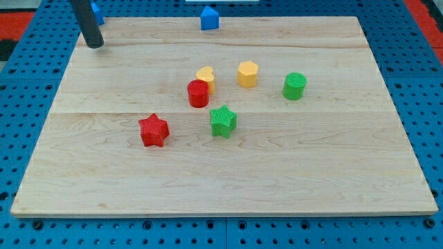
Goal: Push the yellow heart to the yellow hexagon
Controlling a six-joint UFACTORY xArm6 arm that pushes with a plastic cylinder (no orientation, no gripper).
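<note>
The yellow heart (205, 75) lies near the board's middle, touching the red cylinder (198, 93) just below and left of it. The yellow hexagon (248, 74) sits a short gap to the heart's right. My tip (95, 45) rests on the board at the top left corner, far to the left of and above both yellow blocks.
A green cylinder (294, 86) stands right of the hexagon. A green star (223, 121) and a red star (154, 131) lie lower down. A blue block (210, 18) sits at the board's top edge, and another blue block (97, 12) shows behind the rod. The wooden board (346, 173) rests on a blue pegboard.
</note>
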